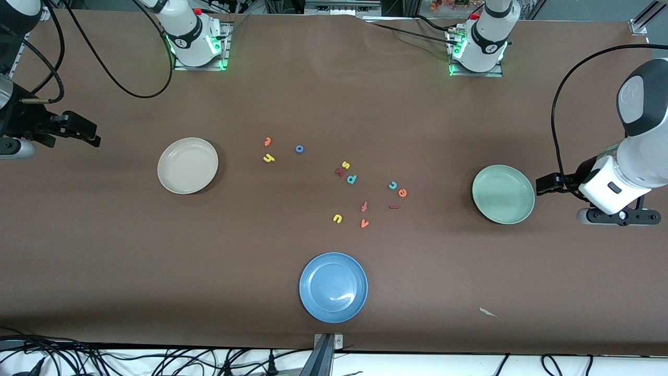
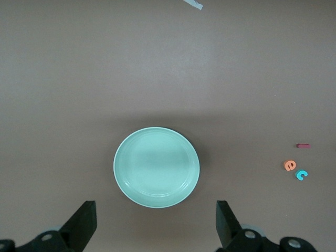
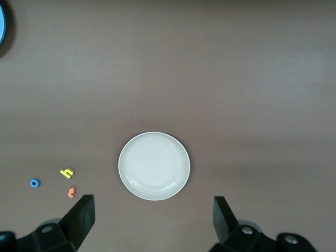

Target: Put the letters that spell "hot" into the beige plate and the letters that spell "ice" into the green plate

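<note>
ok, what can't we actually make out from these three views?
- Left gripper: wrist view's edge cuts off its body; only open fingers show.
- Right gripper: the same.
- Dark red letter beside the yellow "s": too small to read in the front view.
- Both arms: partly cut off by the front view's side edges.

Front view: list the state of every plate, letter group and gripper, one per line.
beige plate: empty.
green plate: empty.
blue plate: empty.
h, o, t letters: loose on table, beside beige plate.
i, c, e letters: loose on table, toward green plate.
left gripper: open, holding nothing.
right gripper: open, holding nothing.
</note>
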